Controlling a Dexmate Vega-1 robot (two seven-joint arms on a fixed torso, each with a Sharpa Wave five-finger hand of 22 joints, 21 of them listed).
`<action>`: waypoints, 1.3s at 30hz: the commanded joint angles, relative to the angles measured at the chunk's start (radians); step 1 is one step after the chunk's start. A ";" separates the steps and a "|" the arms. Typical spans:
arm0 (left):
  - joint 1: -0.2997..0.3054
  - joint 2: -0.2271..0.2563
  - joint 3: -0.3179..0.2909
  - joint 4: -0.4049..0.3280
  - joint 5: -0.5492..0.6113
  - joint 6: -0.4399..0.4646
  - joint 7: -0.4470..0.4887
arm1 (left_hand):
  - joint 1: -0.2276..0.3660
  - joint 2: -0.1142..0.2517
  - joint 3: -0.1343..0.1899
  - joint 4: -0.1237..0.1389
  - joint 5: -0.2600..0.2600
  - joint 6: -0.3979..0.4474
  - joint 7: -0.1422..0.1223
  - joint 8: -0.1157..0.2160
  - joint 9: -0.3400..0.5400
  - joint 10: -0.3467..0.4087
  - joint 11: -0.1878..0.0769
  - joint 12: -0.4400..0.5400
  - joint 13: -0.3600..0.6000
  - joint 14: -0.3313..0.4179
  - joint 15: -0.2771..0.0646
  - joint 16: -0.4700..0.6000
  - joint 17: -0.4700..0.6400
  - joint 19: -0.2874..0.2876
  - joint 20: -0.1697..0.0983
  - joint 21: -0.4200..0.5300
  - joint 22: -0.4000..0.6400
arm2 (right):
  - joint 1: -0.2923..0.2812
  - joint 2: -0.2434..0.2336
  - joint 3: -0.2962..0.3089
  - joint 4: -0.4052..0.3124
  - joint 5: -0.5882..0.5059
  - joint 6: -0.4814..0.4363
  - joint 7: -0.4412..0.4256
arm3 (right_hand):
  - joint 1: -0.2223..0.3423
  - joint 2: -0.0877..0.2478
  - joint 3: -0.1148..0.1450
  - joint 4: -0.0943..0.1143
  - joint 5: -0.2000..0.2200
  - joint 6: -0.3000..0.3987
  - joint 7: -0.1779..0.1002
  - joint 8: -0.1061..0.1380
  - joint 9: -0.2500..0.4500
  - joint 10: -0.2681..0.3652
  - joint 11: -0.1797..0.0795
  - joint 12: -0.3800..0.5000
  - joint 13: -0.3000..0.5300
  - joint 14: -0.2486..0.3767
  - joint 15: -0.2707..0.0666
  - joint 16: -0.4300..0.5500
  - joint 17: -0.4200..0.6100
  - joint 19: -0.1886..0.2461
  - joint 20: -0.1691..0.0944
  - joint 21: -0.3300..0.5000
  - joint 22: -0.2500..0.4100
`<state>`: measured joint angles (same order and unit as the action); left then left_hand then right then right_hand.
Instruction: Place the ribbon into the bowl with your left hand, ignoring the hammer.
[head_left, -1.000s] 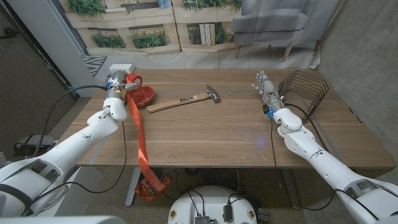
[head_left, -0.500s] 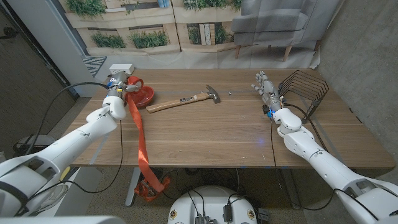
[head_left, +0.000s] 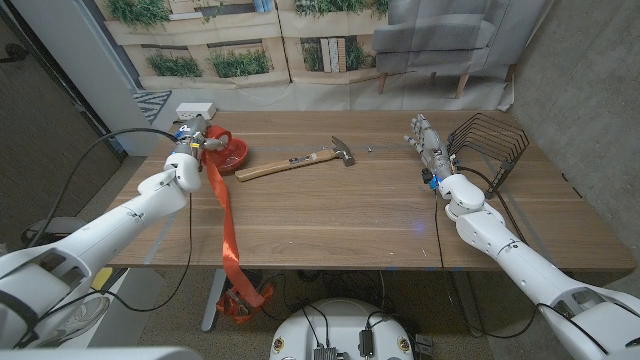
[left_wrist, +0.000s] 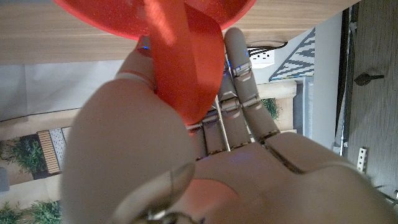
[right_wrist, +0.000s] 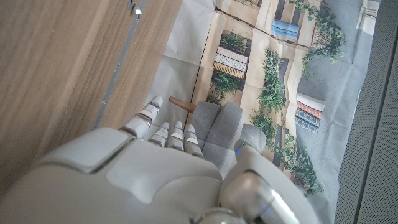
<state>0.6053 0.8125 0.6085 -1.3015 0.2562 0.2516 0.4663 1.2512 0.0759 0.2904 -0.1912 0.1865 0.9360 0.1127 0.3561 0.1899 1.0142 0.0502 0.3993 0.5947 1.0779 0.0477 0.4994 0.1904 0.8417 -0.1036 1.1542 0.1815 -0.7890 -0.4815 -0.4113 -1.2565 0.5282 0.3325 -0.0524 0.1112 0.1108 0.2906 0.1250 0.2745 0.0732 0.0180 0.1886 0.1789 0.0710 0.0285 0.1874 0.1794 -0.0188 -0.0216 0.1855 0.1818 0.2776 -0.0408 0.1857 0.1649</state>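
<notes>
The ribbon (head_left: 226, 215) ran lengthwise from the bowl (head_left: 232, 154) toward the robot, over the table's (head_left: 350, 215) near edge. The left hand (head_left: 190, 135) pinched its upper end at the bowl's rim; the right hand (head_left: 428, 140) held nothing, fingers extended.

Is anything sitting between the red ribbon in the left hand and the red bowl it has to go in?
Nothing visible does. The left hand holds the long red ribbon right at the red bowl; the wooden-handled hammer lies apart, to the bowl's right.
</notes>
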 joint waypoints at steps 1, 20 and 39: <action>-0.014 0.019 0.046 -0.017 0.107 0.042 -0.021 | 0.024 0.013 0.079 0.037 0.008 0.141 -0.034 0.020 0.056 0.118 -0.114 -0.002 0.055 0.243 -0.275 0.006 0.402 -0.005 -0.063 0.007 0.002 | -0.007 -0.002 0.002 -0.005 0.001 0.000 -0.003 | -0.006 0.003 0.005 -0.001 -0.004 0.001 0.000 0.002 0.006 0.005 -0.006 0.003 0.005 0.007 -0.002 0.004 0.002 0.008 -0.001 0.004 0.004; -0.025 0.033 0.067 -0.058 0.149 0.128 -0.137 | 0.019 0.013 0.086 0.041 0.007 0.133 -0.048 0.002 0.050 0.111 -0.126 -0.031 0.037 0.228 -0.277 -0.022 0.380 -0.022 -0.063 0.010 0.000 | -0.012 -0.006 0.004 -0.014 0.000 0.005 -0.003 | -0.007 0.003 0.005 -0.001 -0.004 0.000 -0.001 0.002 0.006 0.004 -0.007 0.003 0.005 0.007 -0.002 0.004 0.002 0.007 -0.001 0.004 0.004; -0.038 0.046 0.101 -0.076 0.213 0.172 -0.182 | -0.013 0.011 0.095 0.051 0.005 0.052 -0.070 -0.063 0.042 0.048 -0.134 -0.117 -0.031 0.144 -0.279 -0.150 0.255 -0.079 -0.047 -0.003 -0.004 | -0.016 -0.008 0.004 -0.025 -0.003 0.001 -0.008 | -0.007 0.002 0.005 -0.001 -0.004 -0.001 0.001 0.002 0.006 0.005 -0.006 0.003 0.005 0.006 -0.002 0.004 0.002 0.008 -0.001 0.004 0.004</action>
<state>0.5734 0.8487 0.6914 -1.3625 0.4314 0.3955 0.3139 1.2518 0.0753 0.2904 -0.1912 0.1885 0.9468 0.1083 0.3065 0.2193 1.0007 0.0003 0.2998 0.5759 1.0507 0.0167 0.3766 0.4515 0.7774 -0.0891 1.1582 0.1766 -0.8043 -0.4881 -0.4072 -1.2776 0.5280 0.3358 -0.0593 0.1112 0.1108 0.2904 0.1250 0.2745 0.0733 0.0180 0.1886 0.1789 0.0710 0.0284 0.1874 0.1794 -0.0188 -0.0216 0.1855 0.1818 0.2776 -0.0408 0.1857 0.1649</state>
